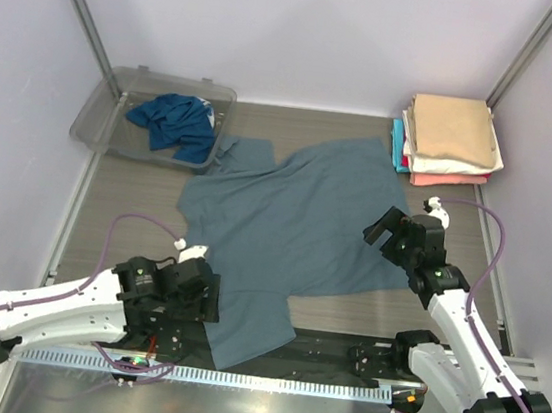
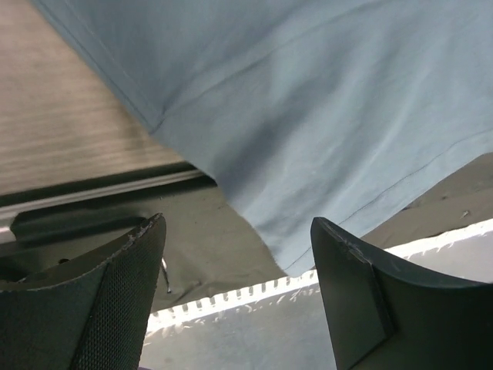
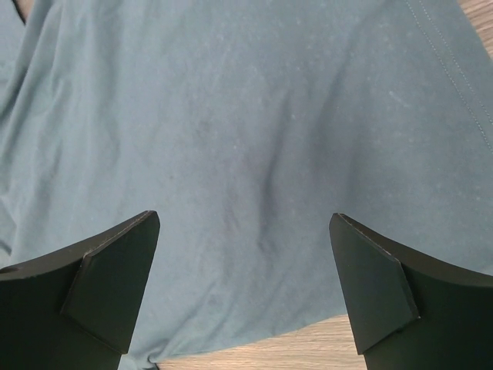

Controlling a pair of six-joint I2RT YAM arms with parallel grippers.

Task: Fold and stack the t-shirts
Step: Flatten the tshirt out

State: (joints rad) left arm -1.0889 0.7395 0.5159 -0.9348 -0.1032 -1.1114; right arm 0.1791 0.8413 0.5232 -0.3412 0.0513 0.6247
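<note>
The slate-blue t-shirt (image 1: pixel 288 228) lies spread open, mostly flat, mid-table on the wood-grain table (image 1: pixel 126 198). One flap reaches twd the near edge, and another reaches twd the far left, just beside the tub. From the left wrist cam we see the shirt (image 2: pixel 323 116) as a pale blue sheet whose corner hangs over the dark near edge, close to a white toothed strip (image 2: pixel 231 297). In the right wrist cam the cloth (image 3: pixel 246 116) fills nearly the whole view w/ soft wrinkles, and bare wood shows mainly at the bottom.

The left gripper (image 1: pixel 203 293) sits low at the shirt's near-left edge. Its wrist view (image 2: pixel 239 293) shows the jaws apart w/ nothing between them. The right gripper (image 1: pixel 382 230) sits over the shirt's right side. Its wrist view (image 3: pixel 243 285) also shows the jaws spread wide above the cloth, gripping nothing.

Containers: a clear plastic tub (image 1: pixel 101 115) stands at the far left and holds one crumpled teal-blue shirt (image 1: pixel 176 122), and we see no other item in it. At the far right corner we see a stack of folded shirts, w/ a tan one (image 1: pixel 452 127) on top, a white one (image 1: pixel 452 168) under it, a coral one (image 1: pixel 451 180) at the bottom edge, and a teal one (image 1: pixel 397 141) peeking out on the left side. The stack is well apart from the tub and close to the spread shirt's far-right corner.
</note>
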